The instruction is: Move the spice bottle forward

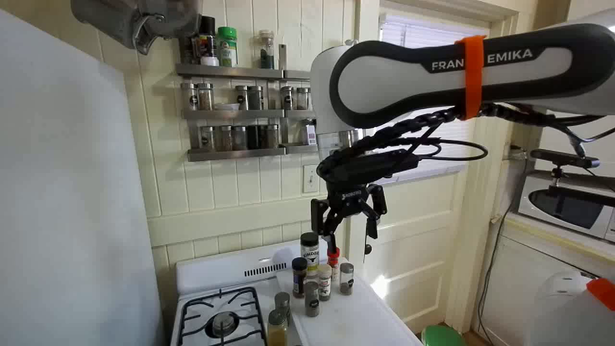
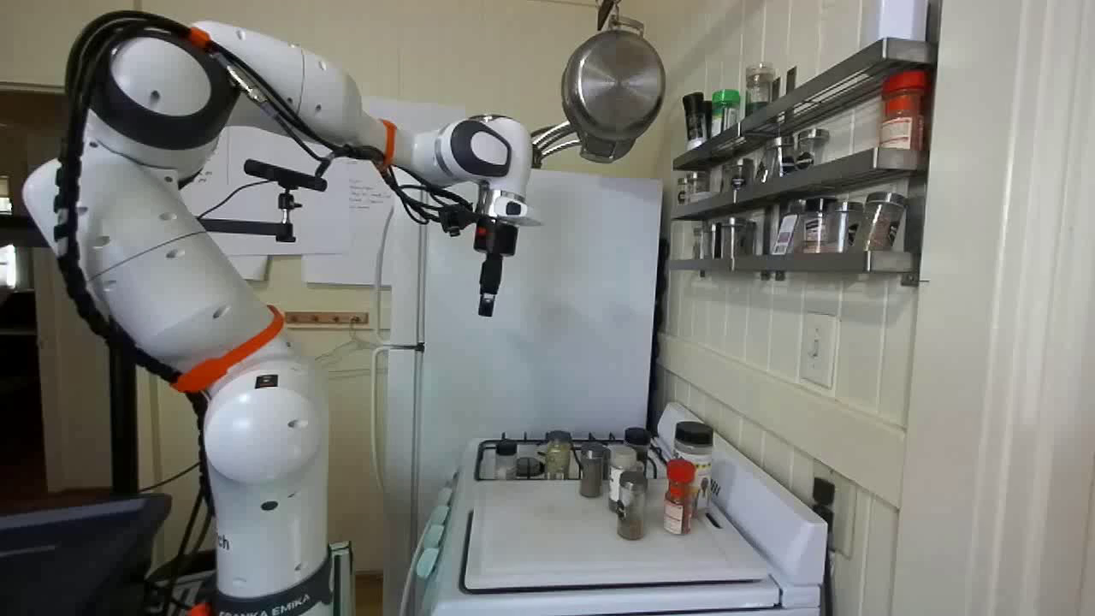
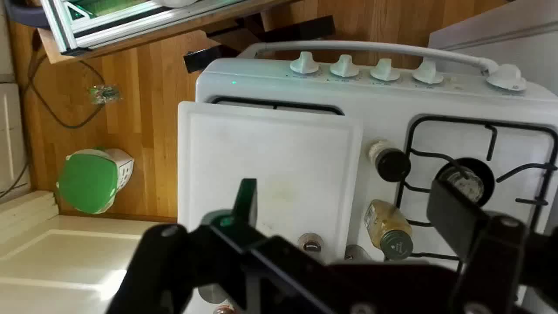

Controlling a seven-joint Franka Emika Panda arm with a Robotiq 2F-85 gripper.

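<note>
The Franka Emika Panda arm point(image 2: 188, 265) reaches over the gas stove point(image 3: 379, 104); its jaws are spread wide apart, gripping nothing, and in an exterior view hang well above every bottle. Where one jaw seems to meet the red-capped spice bottle point(image 1: 334, 263) in an exterior view, the overlap is one of sight line only.

Several containers answer to the task's wording, which singles none out. The likeliest candidate is the black-capped spice bottle point(image 3: 390, 162), which stands alone on the stove top between the white board point(image 3: 261, 152) and the burner grate point(image 3: 487, 124), nearer the control knobs point(image 3: 385, 71) than any other bottle in view. Farther back are the yellow-filled jar point(image 3: 387, 229), just beside the white board, a grey-capped jar point(image 2: 632, 506) on it, and the large Kinder-labelled bottle point(image 1: 310, 254) near the back panel point(image 2: 761, 505).

Stage of the task, as judged: if the black-capped spice bottle is the target and "forward" means toward the control knobs, placement is probably complete and only the arm's retreat remains. If a bottle of the rear group is meant, approach, grasp, carry and release are all outstanding. The solitary, forward stand of the black-capped spice bottle favours the first reading, though weakly.
</note>
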